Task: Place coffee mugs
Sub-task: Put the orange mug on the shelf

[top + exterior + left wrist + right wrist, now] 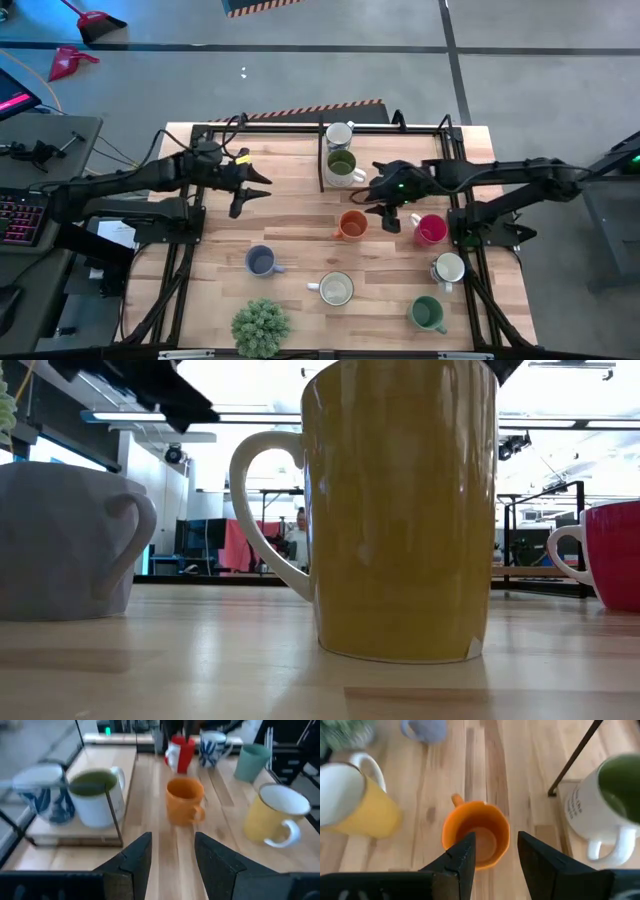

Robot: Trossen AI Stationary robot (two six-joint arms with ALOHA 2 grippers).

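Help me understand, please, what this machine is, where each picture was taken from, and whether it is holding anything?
Two dark robot arms work at a wooden table. One picture looks straight down, one sits at table-top height behind a yellow mug, and two come from cameras on the wrists. Mugs stand scattered about, beside a potted plant; two mugs sit on a small tray. The left gripper is open over bare wood, holding nothing. The right gripper is open just above the orange mug, empty too.

left gripper (pixel 172 865), fingers apart, faces an orange mug (pixel 185 800) between a green-lined white mug (pixel 97 797) and a yellow mug (pixel 272 817)
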